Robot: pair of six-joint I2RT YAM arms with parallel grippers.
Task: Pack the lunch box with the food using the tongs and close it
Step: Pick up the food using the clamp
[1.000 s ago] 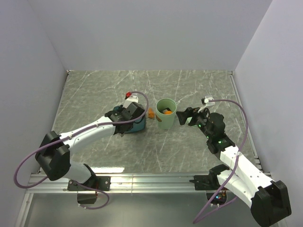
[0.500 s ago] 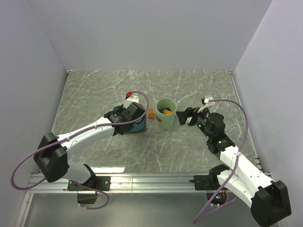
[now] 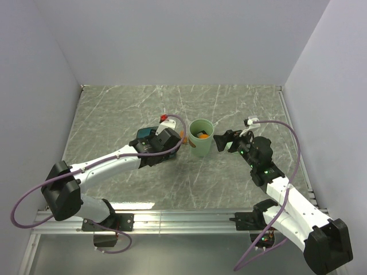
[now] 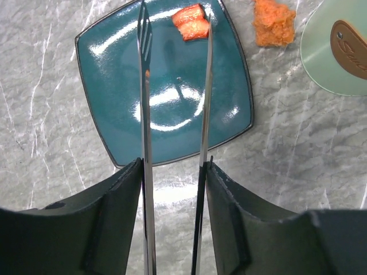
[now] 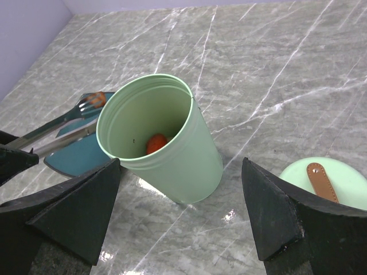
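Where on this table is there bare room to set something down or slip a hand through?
Free: the far tabletop behind the lunch box up to the back wall, and the near strip between the two arms. Crowded: around the lunch box, with teal plate, tongs and orange food piece on its left, right pincer and lid on its right.

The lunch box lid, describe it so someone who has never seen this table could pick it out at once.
On the grey marbled table, find the open mint-green cup beside the teal square plate. The lid lies flat on the table across the cup from that plate, not touching the cup. It is the only flat round mint disc, with a small brown handle.
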